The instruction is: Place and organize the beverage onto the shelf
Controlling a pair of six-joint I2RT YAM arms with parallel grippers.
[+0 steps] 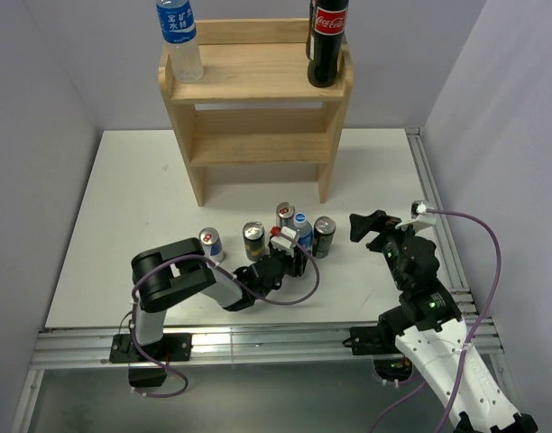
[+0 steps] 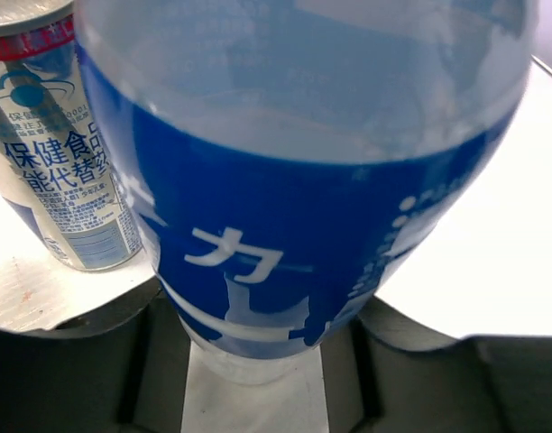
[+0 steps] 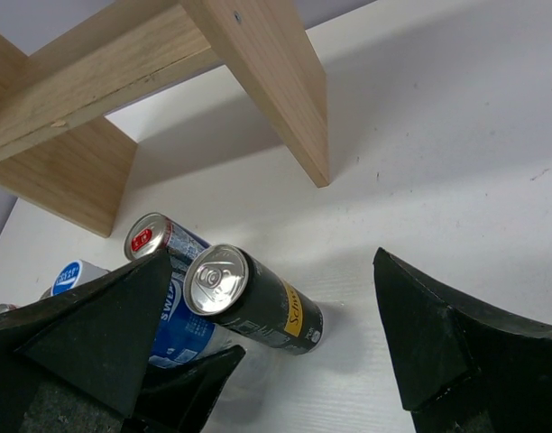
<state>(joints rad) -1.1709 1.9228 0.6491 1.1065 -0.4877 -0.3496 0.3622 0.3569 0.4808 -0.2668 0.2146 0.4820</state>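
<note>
Blue-labelled bottle [image 2: 285,225] stands between the fingers [image 2: 159,361] of the left end effector [image 1: 292,259], which sit against both its sides, clamped on it low down. A silver can [image 2: 59,180] stands just beside it. To the right, the right end effector [image 1: 368,230] hovers over the white surface [image 1: 123,198] with its fingers wide apart, near a black can [image 3: 253,302]. Two more cans [image 1: 253,240] stand upright to the left of the bottle. Beyond them, at the far edge, the shelf [image 1: 258,77] carries a water bottle [image 1: 179,41] on its top left corner and a cola bottle [image 1: 327,41] on its top right; the lower tier is bare.
</note>
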